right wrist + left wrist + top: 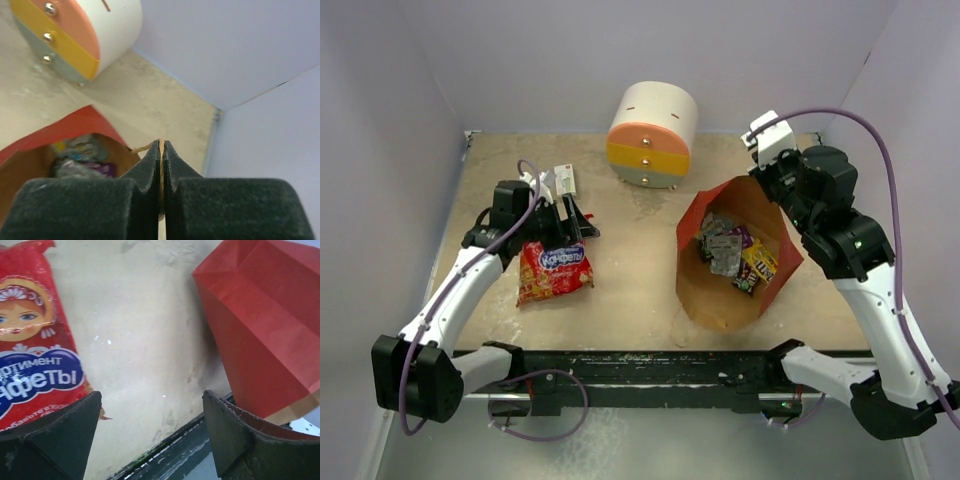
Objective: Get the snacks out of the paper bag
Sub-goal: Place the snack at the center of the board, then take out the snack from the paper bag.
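Beige tabletop (630,250) | left gripper (151,395) jaws stood spread over red candy bag (35,365), left of paper bag (720,300) | right gripper (161,142) pinched its handle (143,148)

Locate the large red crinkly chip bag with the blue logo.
Top view: the large red crinkly chip bag lies on the tan table, left side, by the open left gripper, well left of the red paper gift bag.

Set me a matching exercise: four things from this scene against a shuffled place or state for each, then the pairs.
1. red snack bag
2. small wrappers
3. left gripper
4. right gripper

A. shut on the paper bag
B. lying on the table, outside the bag
C. inside the bag
D. open, holding nothing

Pairs: 1-B, 2-C, 3-D, 4-A
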You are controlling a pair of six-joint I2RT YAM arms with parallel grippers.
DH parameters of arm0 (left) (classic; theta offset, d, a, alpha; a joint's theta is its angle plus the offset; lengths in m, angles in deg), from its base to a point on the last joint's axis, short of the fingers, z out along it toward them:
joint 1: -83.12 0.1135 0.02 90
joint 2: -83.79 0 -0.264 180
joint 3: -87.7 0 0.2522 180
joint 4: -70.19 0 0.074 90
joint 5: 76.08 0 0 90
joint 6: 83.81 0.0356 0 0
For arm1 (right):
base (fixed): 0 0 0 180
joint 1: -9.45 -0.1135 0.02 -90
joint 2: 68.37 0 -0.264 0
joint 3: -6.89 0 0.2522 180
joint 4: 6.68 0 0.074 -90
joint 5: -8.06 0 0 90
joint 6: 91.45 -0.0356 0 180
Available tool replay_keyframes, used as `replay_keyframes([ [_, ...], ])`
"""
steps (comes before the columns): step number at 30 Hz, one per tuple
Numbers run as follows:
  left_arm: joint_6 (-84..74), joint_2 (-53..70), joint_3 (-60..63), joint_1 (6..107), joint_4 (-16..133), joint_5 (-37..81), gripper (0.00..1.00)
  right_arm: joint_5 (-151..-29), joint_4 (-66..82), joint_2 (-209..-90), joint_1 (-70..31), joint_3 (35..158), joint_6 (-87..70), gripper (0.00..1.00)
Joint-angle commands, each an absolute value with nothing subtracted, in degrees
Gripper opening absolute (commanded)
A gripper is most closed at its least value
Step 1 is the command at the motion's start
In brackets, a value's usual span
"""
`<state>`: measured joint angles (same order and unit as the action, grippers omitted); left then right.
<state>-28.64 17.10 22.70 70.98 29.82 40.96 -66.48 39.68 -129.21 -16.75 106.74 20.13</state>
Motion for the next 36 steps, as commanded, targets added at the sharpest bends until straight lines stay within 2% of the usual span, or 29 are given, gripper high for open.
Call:
replay_keyframes([
  [1, -31.1, 19.6, 21.0, 70.9, 32.6, 48.6, 0.87, -61.4, 29.6, -127.3, -16.3, 107.1, 35.3, 0.00],
  [6, -32.7, 21.1, 20.2, 70.9, 33.3, 51.1, 0.90, -62.5, 23.1, -128.1, -11.3, 104.5, 43.0, 0.00],
  [10, -31.5, 23.3, 18.1, 70.9, 28.9, 51.2, 0.92, -62.3, 20.3, -130.1, -11.1, 106.0, 48.9, 0.00],
  [19, -30.0, 28.4, 15.8, 70.9, 22.0, 51.8, 0.93, -65.9, 24.6, -135.1, -11.2, 113.9, 51.9, 0.00],
  [22, -30.6, 29.0, 15.8, 70.9, 22.4, 52.7, 0.93, -70.5, 28.6, -133.8, -11.3, 110.4, 48.6, 0.00],
  [30, -30.5, 29.1, 14.3, 70.8, 24.6, 57.1, 0.89, -98.6, 33.3, -121.2, -11.4, 93.8, 39.7, 0.00],
  [36, -33.1, 32.0, 15.6, 68.0, 28.8, 57.1, 0.88, -101.2, 30.0, -117.7, -11.4, 87.3, 27.9, 0.00],
])
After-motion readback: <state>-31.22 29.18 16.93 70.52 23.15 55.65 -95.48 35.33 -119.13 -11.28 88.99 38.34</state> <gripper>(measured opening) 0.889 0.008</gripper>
